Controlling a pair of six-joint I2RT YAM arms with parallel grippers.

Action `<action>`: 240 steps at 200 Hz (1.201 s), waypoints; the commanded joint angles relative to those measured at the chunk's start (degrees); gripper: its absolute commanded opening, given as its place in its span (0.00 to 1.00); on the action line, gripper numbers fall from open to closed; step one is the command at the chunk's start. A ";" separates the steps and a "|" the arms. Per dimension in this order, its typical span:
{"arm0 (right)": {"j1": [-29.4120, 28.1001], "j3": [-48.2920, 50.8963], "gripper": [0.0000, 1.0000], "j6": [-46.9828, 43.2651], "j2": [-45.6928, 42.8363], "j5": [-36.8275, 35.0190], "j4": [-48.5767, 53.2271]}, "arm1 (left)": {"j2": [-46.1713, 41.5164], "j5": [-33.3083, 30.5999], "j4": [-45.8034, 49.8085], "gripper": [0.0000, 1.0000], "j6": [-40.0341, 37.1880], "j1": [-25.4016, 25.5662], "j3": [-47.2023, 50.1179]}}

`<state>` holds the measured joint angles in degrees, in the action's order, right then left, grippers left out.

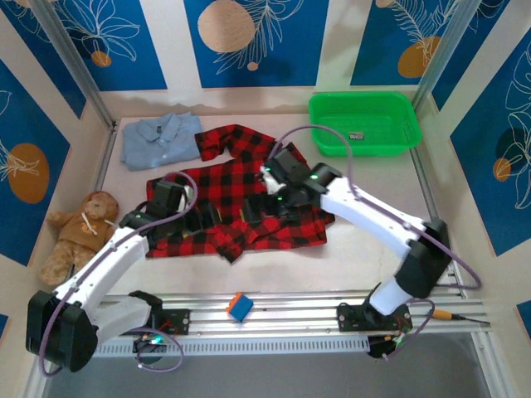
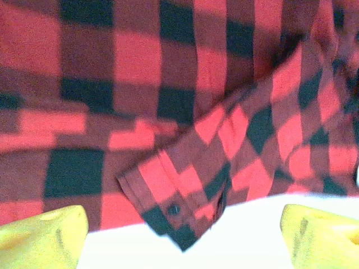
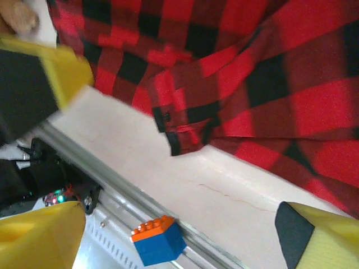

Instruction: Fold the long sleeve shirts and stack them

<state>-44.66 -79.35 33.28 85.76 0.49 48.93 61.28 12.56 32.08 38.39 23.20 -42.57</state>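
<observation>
I count two shirts: one light blue shirt (image 1: 158, 141) at the far left of the desk (image 1: 274, 269), collar pointing away from me, and one red checked flannel (image 1: 241, 199) mid-desk, long axis running left to right. My left fingers (image 2: 39, 232) stand spread over its near hem, and my right fingers (image 3: 322, 235) are spread too, holding nothing

brown plush teddy bear (image 1: 79, 234) lies at the left; green plastic basket (image 1: 390, 116) sits at the far right; blue-and-orange toy brick (image 1: 239, 306) rests on the near metal rail (image 1: 290, 313).
</observation>
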 commanded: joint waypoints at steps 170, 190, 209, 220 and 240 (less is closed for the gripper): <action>8.27 16.32 0.93 -1.72 -11.97 0.12 -0.76 | 12.97 3.54 -19.86 0.56 17.64 13.51 14.57; 8.28 16.60 0.92 -1.55 -11.83 0.47 -1.12 | 11.99 2.69 -19.29 0.48 17.76 13.51 14.76; 8.11 16.66 0.92 -1.53 -11.46 0.64 -1.34 | 10.89 1.62 -18.50 0.38 17.56 13.57 14.48; 8.21 16.52 0.92 -1.55 -11.18 0.93 -1.58 | 10.63 1.20 -18.20 0.34 17.22 13.60 14.20; 8.04 16.37 0.92 -1.64 -10.76 1.16 -1.92 | 10.32 0.90 -18.61 0.24 17.02 13.60 14.14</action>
<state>-36.62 -63.20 31.79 74.41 -0.36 47.48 72.86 14.74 13.45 55.66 36.21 -28.62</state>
